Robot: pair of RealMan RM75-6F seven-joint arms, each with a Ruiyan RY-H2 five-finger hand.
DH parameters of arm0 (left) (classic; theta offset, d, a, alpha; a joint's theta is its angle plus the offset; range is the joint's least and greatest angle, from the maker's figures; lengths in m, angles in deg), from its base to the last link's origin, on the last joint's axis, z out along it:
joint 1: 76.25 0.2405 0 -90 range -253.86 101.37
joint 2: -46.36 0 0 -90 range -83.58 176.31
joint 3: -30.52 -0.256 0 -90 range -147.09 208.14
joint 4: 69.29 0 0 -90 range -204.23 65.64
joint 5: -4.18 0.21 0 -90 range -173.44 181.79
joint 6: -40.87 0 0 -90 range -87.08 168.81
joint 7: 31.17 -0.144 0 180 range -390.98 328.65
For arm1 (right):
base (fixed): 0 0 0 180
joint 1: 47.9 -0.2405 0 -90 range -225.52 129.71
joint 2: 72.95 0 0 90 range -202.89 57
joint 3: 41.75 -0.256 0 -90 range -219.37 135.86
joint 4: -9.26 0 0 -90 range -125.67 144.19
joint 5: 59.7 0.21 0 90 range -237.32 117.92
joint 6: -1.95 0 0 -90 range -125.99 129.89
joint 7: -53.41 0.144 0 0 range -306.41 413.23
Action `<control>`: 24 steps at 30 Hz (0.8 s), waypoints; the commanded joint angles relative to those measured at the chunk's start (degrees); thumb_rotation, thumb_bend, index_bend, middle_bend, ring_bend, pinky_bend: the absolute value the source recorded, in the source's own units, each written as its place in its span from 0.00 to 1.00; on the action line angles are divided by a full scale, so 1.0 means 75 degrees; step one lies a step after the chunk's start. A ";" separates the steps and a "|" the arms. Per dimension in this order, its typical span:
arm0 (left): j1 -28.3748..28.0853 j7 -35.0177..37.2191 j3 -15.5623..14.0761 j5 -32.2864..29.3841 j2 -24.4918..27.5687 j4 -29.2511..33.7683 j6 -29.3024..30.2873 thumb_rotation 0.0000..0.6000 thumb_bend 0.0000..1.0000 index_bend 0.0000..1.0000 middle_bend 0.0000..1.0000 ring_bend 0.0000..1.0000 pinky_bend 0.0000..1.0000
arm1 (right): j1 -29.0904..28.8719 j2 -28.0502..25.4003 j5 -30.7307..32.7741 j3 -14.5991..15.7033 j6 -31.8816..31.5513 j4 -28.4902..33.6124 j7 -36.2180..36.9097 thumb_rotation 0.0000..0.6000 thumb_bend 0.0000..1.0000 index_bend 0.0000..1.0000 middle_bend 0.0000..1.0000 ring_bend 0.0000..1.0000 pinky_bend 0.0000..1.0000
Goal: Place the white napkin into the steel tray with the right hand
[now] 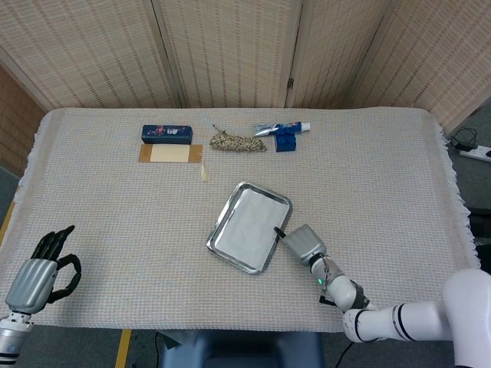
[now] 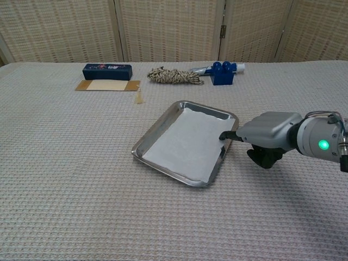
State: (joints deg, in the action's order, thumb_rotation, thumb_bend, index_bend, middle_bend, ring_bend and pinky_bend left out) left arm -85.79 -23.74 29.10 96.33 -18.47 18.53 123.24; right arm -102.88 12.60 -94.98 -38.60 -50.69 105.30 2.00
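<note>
A folding screen (image 1: 230, 50) of pale woven panels in light wooden frames stands behind the surface (image 1: 368, 176), which is covered by a beige waffle-weave cloth with a fringed edge on the right. Grey floor shows at the far right, where a white power strip (image 1: 477, 152) lies with a dark cable. Lighting is even and soft.

Hidden and cut off
The left hand (image 1: 34, 277) is over the table's near left corner, its wrist clipped by the frame; the right hand's (image 2: 265, 136) fingers mostly hide beneath its shell.
</note>
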 commanded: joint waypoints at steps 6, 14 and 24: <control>0.0010 0.0059 -0.0003 0.0027 0.0033 0.0018 0.0037 1.00 0.54 0.00 0.00 0.00 0.00 | -0.0137 0.0258 0.0132 0.0025 -0.0002 -0.0227 -0.0024 1.00 0.86 0.00 1.00 1.00 1.00; 0.0013 0.0058 -0.0008 0.0042 0.0037 0.0022 0.0045 1.00 0.54 0.00 0.00 0.00 0.00 | -0.0176 0.0300 0.0122 0.0048 0.0011 -0.0362 0.0095 1.00 0.86 0.00 1.00 1.00 1.00; 0.0017 -0.0018 -0.0010 0.0040 0.0018 0.0033 0.0038 1.00 0.54 0.00 0.00 0.00 0.00 | -0.0160 -0.0018 -0.0145 0.0097 -0.0062 -0.0073 0.0274 1.00 0.86 0.00 1.00 1.00 1.00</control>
State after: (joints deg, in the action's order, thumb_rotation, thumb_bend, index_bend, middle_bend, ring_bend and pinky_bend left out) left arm -85.67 -23.87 29.02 96.63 -18.33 18.77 123.53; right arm -104.23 12.99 -95.43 -37.76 -51.22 104.16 3.41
